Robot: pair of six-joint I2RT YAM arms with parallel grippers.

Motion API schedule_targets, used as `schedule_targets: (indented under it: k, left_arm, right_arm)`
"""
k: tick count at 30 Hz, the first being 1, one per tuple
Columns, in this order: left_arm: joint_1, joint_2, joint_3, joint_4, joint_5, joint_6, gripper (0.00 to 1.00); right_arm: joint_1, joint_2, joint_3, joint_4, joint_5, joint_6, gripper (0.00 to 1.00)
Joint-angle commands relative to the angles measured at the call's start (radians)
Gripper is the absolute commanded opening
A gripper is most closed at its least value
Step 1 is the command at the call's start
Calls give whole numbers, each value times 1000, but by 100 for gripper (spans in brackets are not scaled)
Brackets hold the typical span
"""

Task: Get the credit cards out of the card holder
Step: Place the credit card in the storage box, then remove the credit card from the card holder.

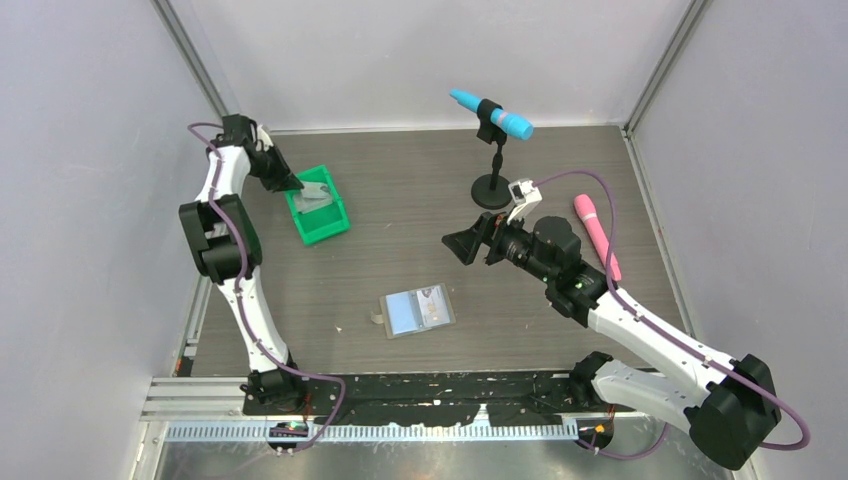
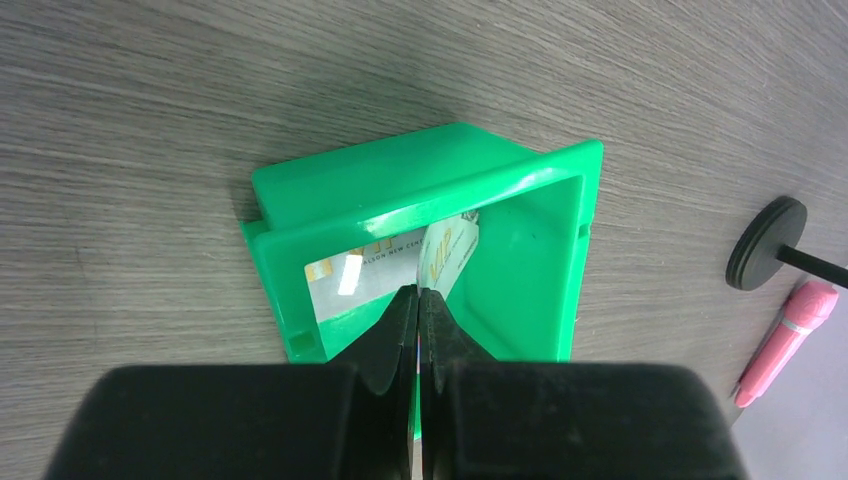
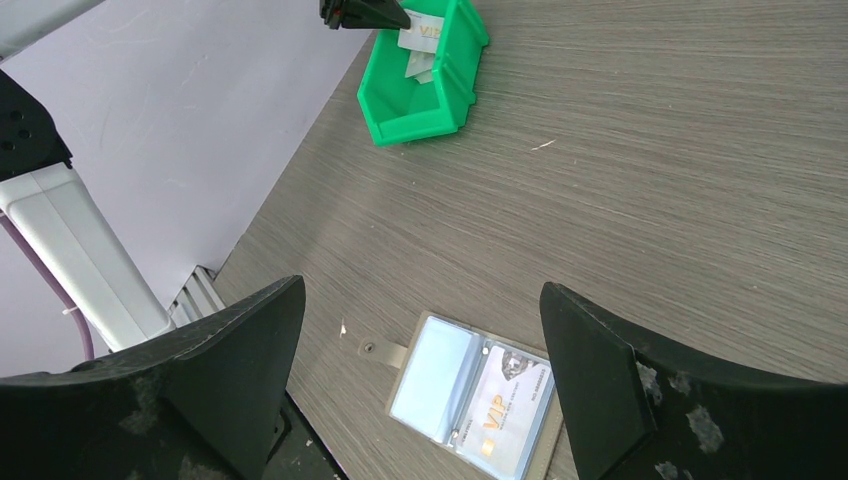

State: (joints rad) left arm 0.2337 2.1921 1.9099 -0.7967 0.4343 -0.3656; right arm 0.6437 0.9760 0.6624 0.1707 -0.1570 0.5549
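Green bin [image 2: 520, 180] lies below left tool [image 2: 418, 292] pinching a credit card [image 2: 450, 250]; right tool [image 3: 420, 290] splayed.

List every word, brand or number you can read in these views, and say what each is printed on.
"VIP": gold letters on the held card, pinched by the left end effector over the green bin.
"VIP": gold letters on the pocketed card in the open card holder.
Small print line on the flat card lying in the bin: too blurred to read with certainty.
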Motion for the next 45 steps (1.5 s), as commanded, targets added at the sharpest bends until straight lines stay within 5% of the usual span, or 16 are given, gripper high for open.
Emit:
schedule_targets:
  k: [1, 8, 19, 26, 38, 45]
  left_arm:
    - [12, -54, -18, 50, -52, -6, 0]
    - [11, -54, -14, 40, -54, -6, 27]
    - [9, -174, 7, -40, -174, -37, 40]
    - [-3, -299, -81, -74, -119, -64, 43]
    - [-210, -752, -598, -17, -5, -69, 43]
    - [-427, -1016, -909, 153, 40, -178, 43]
  right_arm:
    - [-4, -1, 39, 52, 19, -12, 96]
    - [-4, -3, 37, 49, 20, -12, 96]
    - [-4, 18, 80, -54, 37, 38, 98]
    - [-4, 18, 173, -266, 34, 11, 99]
    - [-4, 13, 110, -434, 11, -24, 96]
    - [-3, 7, -30, -312, -117, -15, 73]
